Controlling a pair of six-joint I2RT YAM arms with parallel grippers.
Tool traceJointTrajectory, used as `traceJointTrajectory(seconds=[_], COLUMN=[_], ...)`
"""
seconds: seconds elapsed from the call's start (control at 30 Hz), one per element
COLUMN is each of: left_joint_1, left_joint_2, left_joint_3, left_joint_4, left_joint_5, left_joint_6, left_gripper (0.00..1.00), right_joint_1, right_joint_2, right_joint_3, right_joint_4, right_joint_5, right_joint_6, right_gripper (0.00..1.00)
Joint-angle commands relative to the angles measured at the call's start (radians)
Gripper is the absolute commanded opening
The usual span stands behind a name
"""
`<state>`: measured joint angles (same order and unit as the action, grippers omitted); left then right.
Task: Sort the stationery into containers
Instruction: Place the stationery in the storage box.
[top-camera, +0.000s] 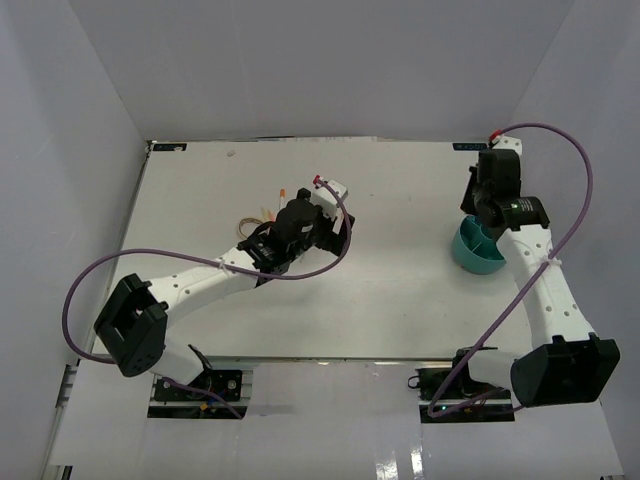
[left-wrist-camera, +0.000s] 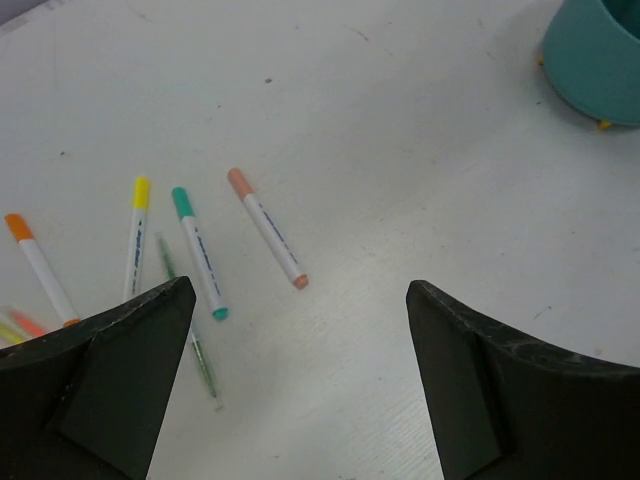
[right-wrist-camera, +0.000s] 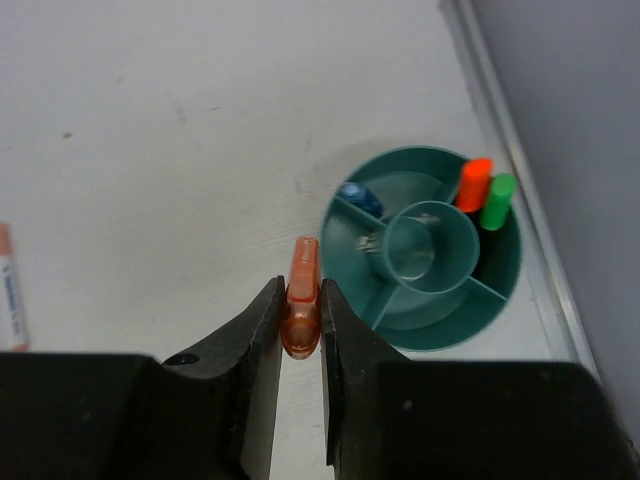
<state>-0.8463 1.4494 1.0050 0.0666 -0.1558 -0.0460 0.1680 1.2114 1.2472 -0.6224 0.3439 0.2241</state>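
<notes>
Worktop (top-camera: 400, 300) is white and walled on three sides.

Left arm (top-camera: 200, 280) reaches in over the centre-left. Right arm (top-camera: 545, 290) runs up the right side, and I see its wrist over the teal organiser cup (top-camera: 478, 255), which sits near the right edge.

Left fingers (left-wrist-camera: 120, 380) are spread wide with nothing between them, only bare worktop below.

Right fingers (right-wrist-camera: 255, 370) are nearly closed and clamp a salmon pen (right-wrist-camera: 301, 290). It sticks out forward past the tips. In the wrist view it sits just left of the cup, not over any compartment. It's held well above the worktop.

Cup from the right wrist: round centre well with dividers out to the wall. An orange cap (right-wrist-camera: 475, 183) and a green cap (right-wrist-camera: 497, 200) stand side by side in the far-right compartment. A blue item (right-wrist-camera: 358, 195) is in the far-left one.

Loose on the worktop ahead of the left fingers, lying roughly parallel:
- a salmon-capped white pen (left-wrist-camera: 268, 228)
- a teal-capped one (left-wrist-camera: 198, 253) beside it
- a yellow-capped one (left-wrist-camera: 135, 238)
- an orange-capped one (left-wrist-camera: 40, 270) furthest left

A thin green pencil (left-wrist-camera: 185, 315) lies by the teal-capped pen, its near end close to the left finger. All of these are well apart from the cup.
</notes>
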Motion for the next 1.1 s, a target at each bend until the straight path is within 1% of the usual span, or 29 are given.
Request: traceJointTrajectory(seconds=[0.0,0.17,0.2,0.3,0.53,0.73,1.07], left_joint_1=[0.012,0.013,0.013,0.013,0.013,0.015,0.013], left_joint_2=[0.002,0.003,0.008,0.017,0.034,0.035,0.037], left_joint_3=[0.047,0.040,0.040,0.043,0.047,0.049,0.049], left_joint_4=[-0.051,-0.045,-0.047,-0.053,-0.060,-0.062,-0.062], left_joint_5=[-0.096,-0.120,-0.123,-0.119,-0.105,-0.108,-0.100], left_joint_6=[-0.049,-0.041,-0.038,-0.038,-0.043,-0.037,-0.035], left_gripper=[0.98,0.98,0.98,0.98,0.98,0.98,0.98], right_joint_1=[-0.089,-0.156,-0.188,-0.220,-0.243,-0.249,-0.255], right_joint_2=[0.036,0.085,0.092,0.132,0.207,0.227,0.287], right_joint_3=[0.024,0.028,0.020,0.027,0.001,-0.011,-0.019], right_joint_4=[0.010,0.081,0.095,0.118,0.205,0.251,0.210], right_joint_5=[0.125,0.122,0.109,0.080,0.035,-0.006,-0.002], right_joint_6=[0.003,0.000,-0.003,0.009,0.015,0.001,0.034], right_gripper=[0.08,0.08,0.08,0.08,0.08,0.08,0.08])
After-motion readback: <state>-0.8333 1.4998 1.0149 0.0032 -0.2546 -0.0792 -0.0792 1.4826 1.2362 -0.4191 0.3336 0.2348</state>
